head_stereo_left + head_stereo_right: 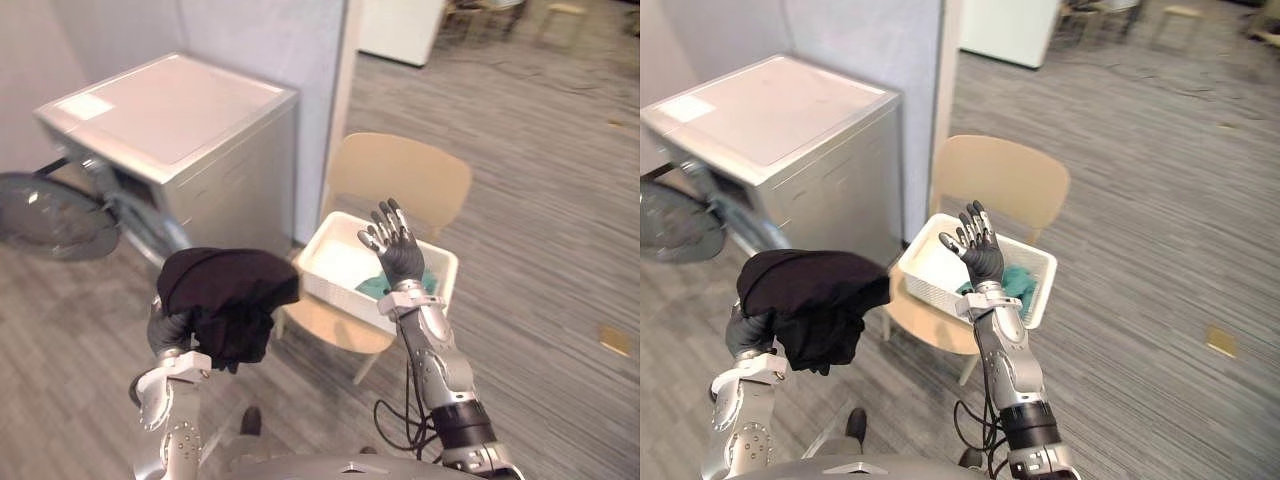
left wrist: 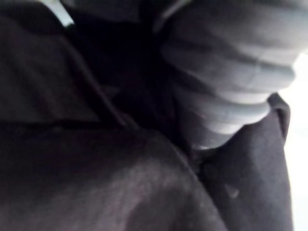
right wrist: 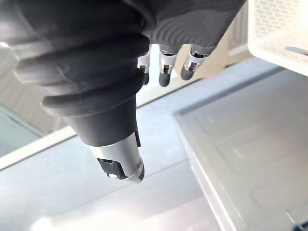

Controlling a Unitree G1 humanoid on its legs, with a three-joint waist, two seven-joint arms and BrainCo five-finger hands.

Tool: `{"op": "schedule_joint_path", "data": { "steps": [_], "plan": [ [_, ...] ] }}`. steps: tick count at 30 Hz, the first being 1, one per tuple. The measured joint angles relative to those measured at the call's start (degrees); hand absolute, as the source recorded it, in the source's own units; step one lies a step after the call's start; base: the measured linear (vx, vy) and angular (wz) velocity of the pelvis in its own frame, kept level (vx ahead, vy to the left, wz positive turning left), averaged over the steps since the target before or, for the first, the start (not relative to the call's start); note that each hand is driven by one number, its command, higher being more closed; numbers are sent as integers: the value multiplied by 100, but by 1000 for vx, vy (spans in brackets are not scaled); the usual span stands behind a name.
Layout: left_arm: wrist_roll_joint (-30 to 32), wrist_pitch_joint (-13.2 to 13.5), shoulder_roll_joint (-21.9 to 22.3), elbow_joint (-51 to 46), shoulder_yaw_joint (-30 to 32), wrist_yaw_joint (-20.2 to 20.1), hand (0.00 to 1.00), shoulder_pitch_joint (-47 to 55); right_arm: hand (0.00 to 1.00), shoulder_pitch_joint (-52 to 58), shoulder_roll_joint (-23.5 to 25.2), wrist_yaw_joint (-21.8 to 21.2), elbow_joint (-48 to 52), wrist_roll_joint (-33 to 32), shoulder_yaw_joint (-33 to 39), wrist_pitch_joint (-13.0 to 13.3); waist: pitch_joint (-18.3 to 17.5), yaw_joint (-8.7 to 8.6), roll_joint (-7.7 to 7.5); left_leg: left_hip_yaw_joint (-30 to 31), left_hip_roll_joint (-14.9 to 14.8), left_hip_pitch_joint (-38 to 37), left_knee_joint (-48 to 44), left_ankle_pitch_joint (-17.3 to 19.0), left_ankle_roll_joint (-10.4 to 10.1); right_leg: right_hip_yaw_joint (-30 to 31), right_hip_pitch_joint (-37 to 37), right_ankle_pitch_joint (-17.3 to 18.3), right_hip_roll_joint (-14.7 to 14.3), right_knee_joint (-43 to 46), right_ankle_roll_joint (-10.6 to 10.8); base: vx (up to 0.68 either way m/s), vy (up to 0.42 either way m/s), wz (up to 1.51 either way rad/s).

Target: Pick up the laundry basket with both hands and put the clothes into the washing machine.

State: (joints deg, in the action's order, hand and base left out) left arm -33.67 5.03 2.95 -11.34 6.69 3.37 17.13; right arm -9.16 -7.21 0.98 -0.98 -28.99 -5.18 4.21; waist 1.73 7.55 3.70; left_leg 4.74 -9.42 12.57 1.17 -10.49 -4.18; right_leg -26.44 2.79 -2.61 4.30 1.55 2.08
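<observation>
1. Two garments in sight, one out of the laundry basket and one inside it; judged from that, about halfway at most.
2. Done so far: black garment out of the basket, draped over the left robot hand, low at the left, in front of the washing machine and not yet inside it.
3. Left to do: bringing the black garment to the drum, past the round door standing open; then fetching the teal garment.
4. Basket itself not lifted: resting on the seat of the wooden chair, touched by neither robot hand.
5. Left robot hand: fingers buried under the cloth, so cannot tell whether curled or straight.
6. Right robot hand: raised above the basket, fingers straight and spread apart, holding nothing.
7. Black garment: soft, bunched in a loose heap, folds hanging down beside the wrist; probably easy to lose if tipped.
8. Teal garment: crumpled in the basket corner nearest the right arm, partly hidden behind it.
</observation>
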Motion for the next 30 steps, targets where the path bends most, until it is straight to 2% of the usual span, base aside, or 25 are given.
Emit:
{"op": "schedule_joint_path", "data": {
  "steps": [1,2,3,4,5,6,7,8,9,10,11,12,13,15,18,19,20,21,22,23,24,25,26,29,30],
  "plan": [
    [-1,2,1,-34,-4,-5,100,-18,0,-13,5,40,-1,45,64,-4,-2,0,-37,-411,-52,81,40,295,344,-170,3,-35,43,-28,16,-209,-104,203],
    [-12,23,-10,-55,17,-2,100,-95,0,-30,53,74,16,140,246,19,60,-46,-248,-1473,-125,496,-597,890,1008,-655,59,-60,352,-42,-48,-176,-10,193],
    [-72,52,-21,-64,18,-10,100,-56,0,-79,-32,92,-34,240,399,34,154,61,-262,-2339,-398,802,-2083,1052,1165,-1017,115,10,584,225,-77,-141,33,175],
    [-107,52,-19,-63,20,-7,100,16,0,-52,-49,92,-25,241,420,27,144,89,-227,-2681,-558,781,-2682,1114,1254,-1099,114,11,632,366,-67,-66,80,120],
    [-108,51,21,-67,69,-7,100,142,0,63,-46,93,55,241,435,43,116,73,-107,-3243,-755,515,-3197,1278,1240,-1315,52,100,651,591,-14,-23,69,147],
    [-103,41,22,-66,-22,-18,100,143,0,157,-77,97,142,246,609,65,182,-67,0,-3472,-599,528,-2855,1099,1272,-1563,84,407,708,892,-54,-124,82,179],
    [-103,41,16,-81,-10,-45,100,69,0,198,-34,96,137,246,692,65,190,-159,-114,-3382,-343,484,-2341,847,1018,-1497,142,548,776,869,-45,-159,85,224],
    [-102,31,-15,-98,-26,-67,100,-18,0,320,82,91,163,276,904,54,263,-238,-320,-3638,-236,270,-2283,1228,1206,-1857,86,392,1050,849,-24,-210,57,169],
    [-99,13,-12,-91,-9,-74,100,45,0,483,227,97,202,447,993,48,280,-149,-324,-4196,-687,7,-3196,1906,1271,-2017,16,338,1051,853,-26,-125,27,142],
    [-98,-4,-3,-87,-6,-74,100,87,0,612,271,99,277,477,1017,51,295,-185,-330,-4378,-856,-216,-3300,2057,1085,-2166,-46,322,1048,836,-18,-130,29,104],
    [-97,-20,11,-58,-29,-76,100,105,0,796,353,99,371,493,1062,53,270,-294,-258,-4455,-987,-423,-3182,2204,688,-2406,-109,270,1040,806,51,-120,126,138],
    [-90,-79,16,-41,-137,-82,100,53,0,964,447,109,413,666,1212,42,249,-405,-198,-4541,-852,-456,-2855,2356,431,-2729,-164,112,1098,682,83,-208,267,145],
    [-90,-88,37,-44,-200,-94,100,82,0,1109,624,156,461,708,1306,28,284,-420,-267,-4545,-664,-374,-2683,2352,436,-2881,-188,-110,1157,451,52,-181,241,106],
    [-88,-155,49,-36,-218,-96,100,189,0,1384,918,192,549,924,1419,25,297,-473,-271,-4426,-434,-207,-2677,2406,526,-3067,-272,-459,1191,150,40,-150,239,59],
    [-87,-163,140,-15,-229,-109,100,307,0,1735,1028,268,547,966,1641,-73,336,-481,-205,-4091,-153,-153,-2703,2531,658,-3087,-317,-604,1467,371,53,-130,280,35],
    [-87,-161,163,56,-290,-120,100,317,0,1884,1025,295,551,1066,1784,-77,370,-543,-139,-3867,-14,-160,-2642,2631,627,-2960,-299,-576,1682,757,16,-121,336,83],
    [-87,-165,151,221,-423,-126,100,314,0,2107,1055,310,569,1133,2027,-80,445,-698,-88,-3419,333,-182,-2422,2683,659,-2320,-179,-412,2077,1570,-462,-93,399,165],
    [-87,-165,133,321,-646,-122,100,237,0,2434,1053,311,577,1137,2257,-101,494,-979,-86,-2952,624,-243,-2234,2605,824,-874,255,-92,2211,2474,-1182,-42,311,186],
    [-87,-166,116,324,-755,-122,100,229,0,2584,1059,311,589,1139,2330,-107,526,-1093,-85,-2724,718,-255,-2165,2558,867,-81,397,229,2044,2795,-1144,9,193,206],
    [-87,-165,49,325,-988,-127,100,277,0,3014,1129,309,767,1142,2385,-175,592,-1211,-156,-2393,898,-359,-1922,2468,889,1343,681,878,1444,3325,-464,29,90,168],
    [-87,-165,-36,324,-1167,-138,100,350,0,3318,1200,302,877,1145,2384,-184,634,-1257,-230,-2349,1016,-506,-1609,2377,867,1911,899,1254,1010,3579,-199,31,50,149],
    [-87,-165,-69,322,-1226,-159,100,395,0,3397,1215,297,873,1155,2369,-188,630,-1283,-278,-2352,1065,-573,-1461,2311,876,1971,987,1370,858,3582,-141,72,2,102],
    [-87,-165,-98,320,-1307,-180,100,423,0,3430,1237,299,814,1237,2351,-195,645,-1309,-396,-2358,1130,-672,-1274,2277,876,1826,1155,1511,619,3482,-125,97,-31,74],
    [-88,-168,-109,320,-1461,-178,100,439,0,3401,1226,297,417,1359,2311,-197,700,-1245,-328,-2360,1147,-870,-942,2281,868,1179,1498,1565,215,3048,-192,115,-13,39],
    [-87,-167,-125,311,-1491,-179,100,434,0,3360,1223,297,161,1353,2249,-204,673,-1252,-334,-2373,1219,-1058,-765,2284,825,954,1555,1499,134,2603,-296,253,-16,51]
  ]
}}
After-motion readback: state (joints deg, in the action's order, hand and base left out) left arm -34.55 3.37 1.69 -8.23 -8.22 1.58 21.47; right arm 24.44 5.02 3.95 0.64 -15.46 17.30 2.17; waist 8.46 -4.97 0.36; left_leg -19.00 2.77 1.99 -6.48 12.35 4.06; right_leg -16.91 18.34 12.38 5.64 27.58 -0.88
